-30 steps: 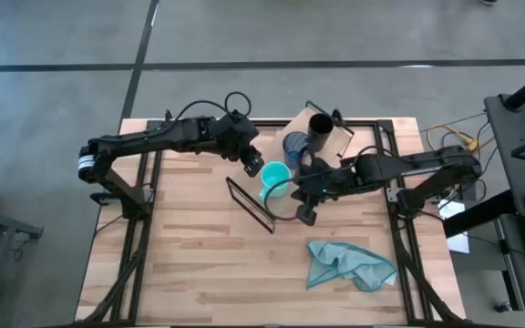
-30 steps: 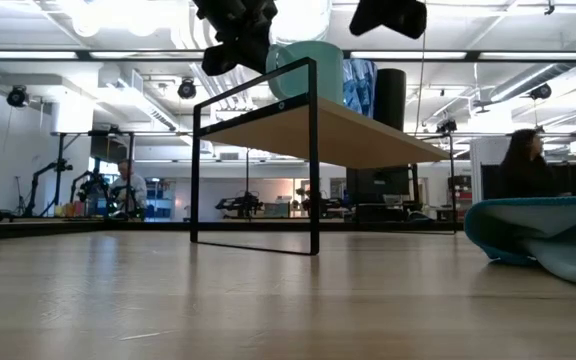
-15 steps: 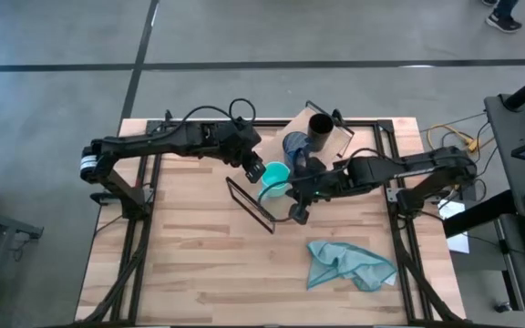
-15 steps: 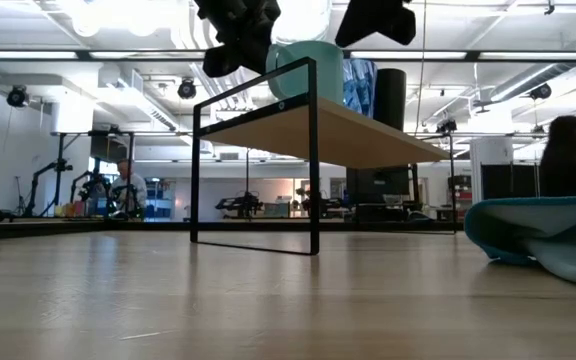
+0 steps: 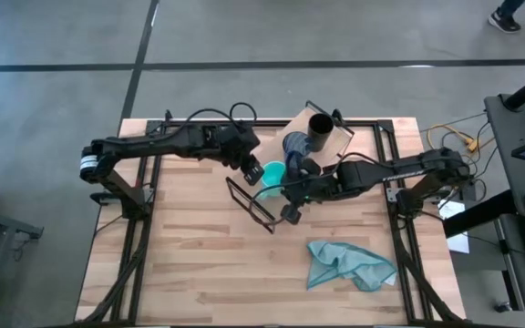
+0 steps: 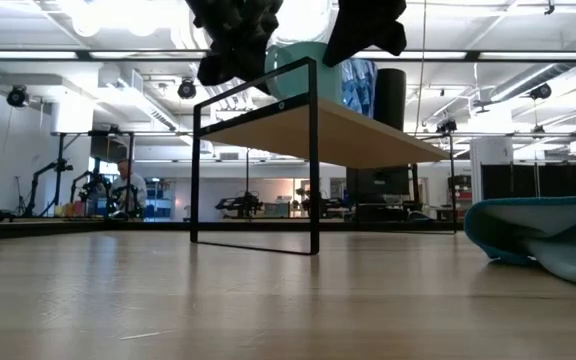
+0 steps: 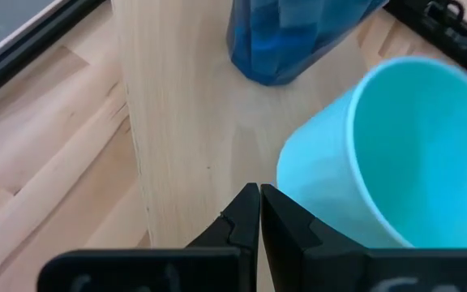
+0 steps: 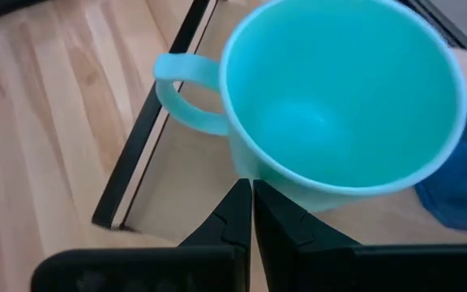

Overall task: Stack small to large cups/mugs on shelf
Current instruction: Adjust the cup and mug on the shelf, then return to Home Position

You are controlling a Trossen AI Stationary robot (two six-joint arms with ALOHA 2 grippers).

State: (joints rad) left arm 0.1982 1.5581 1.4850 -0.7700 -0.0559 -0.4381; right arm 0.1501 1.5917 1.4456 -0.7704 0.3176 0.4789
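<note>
Teal mug on shelf, frame centre, beside tumbler and black cup. Left gripper and right gripper fingers pinched closed, holding nothing, flanking mug, probably to nudge it.

The mug is bright teal, the tumbler translucent dark blue. The cup is black. The shelf is pale wood, black-framed.

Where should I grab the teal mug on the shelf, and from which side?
Grip the teal mug by its rim wall from above: it stands upright, mouth open. Avoid the side facing the blue tumbler, which stands close. The handle points toward the shelf end.
</note>
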